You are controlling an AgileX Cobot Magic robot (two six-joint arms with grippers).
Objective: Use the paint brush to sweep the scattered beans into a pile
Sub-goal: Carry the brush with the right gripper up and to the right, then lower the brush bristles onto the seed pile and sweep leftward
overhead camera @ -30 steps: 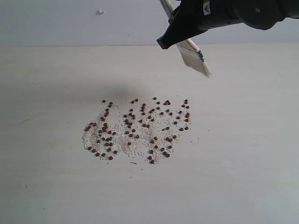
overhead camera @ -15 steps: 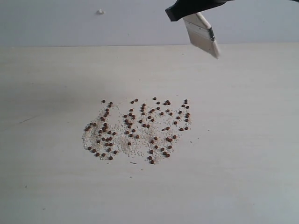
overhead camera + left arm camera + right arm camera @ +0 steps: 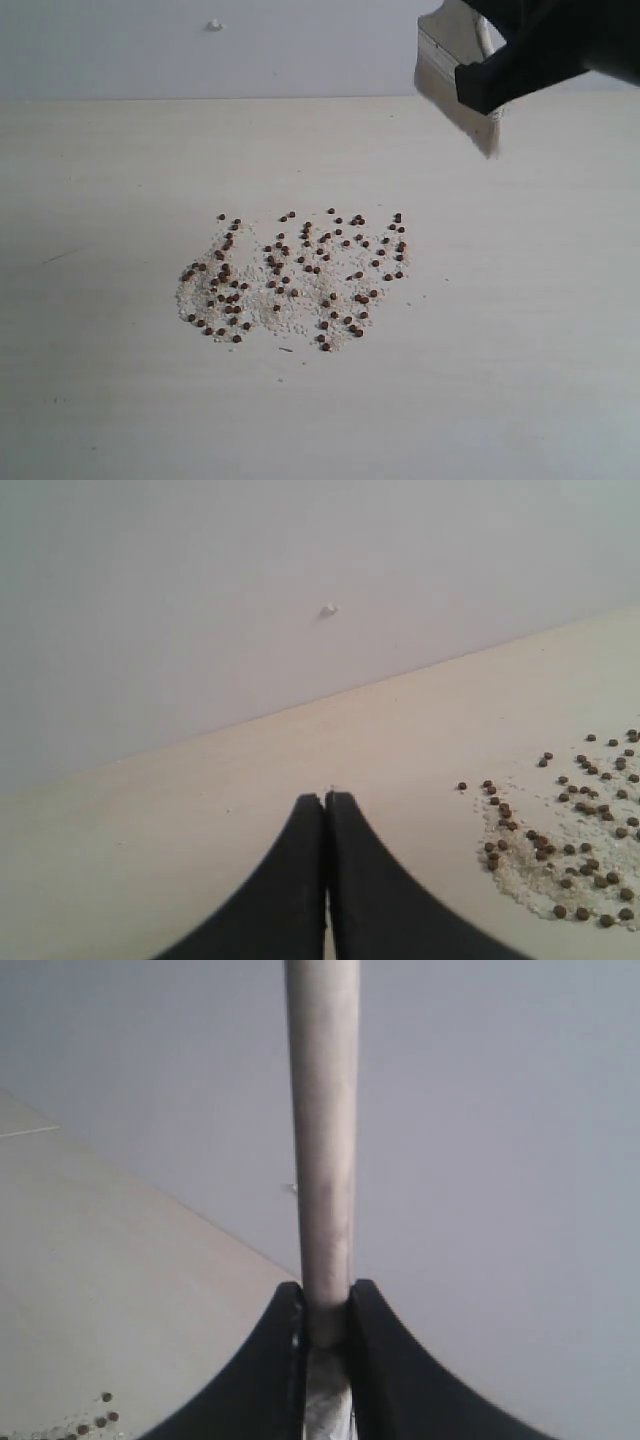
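Reddish-brown beans (image 3: 295, 275) are lying spread among whitish grains on the table (image 3: 530, 380), at the centre of the frame. I am holding the brush (image 3: 445, 85) in the upper right of the frame, bristles pointing down, well apart from the beans. My right gripper (image 3: 326, 1305) is clamping its handle. My left gripper (image 3: 326, 802) is sitting with jaws pressed together, empty, well above the table.

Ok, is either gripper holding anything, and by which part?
The right gripper holds the paint brush, fingers clamped on its handle. The left gripper is shut on nothing.
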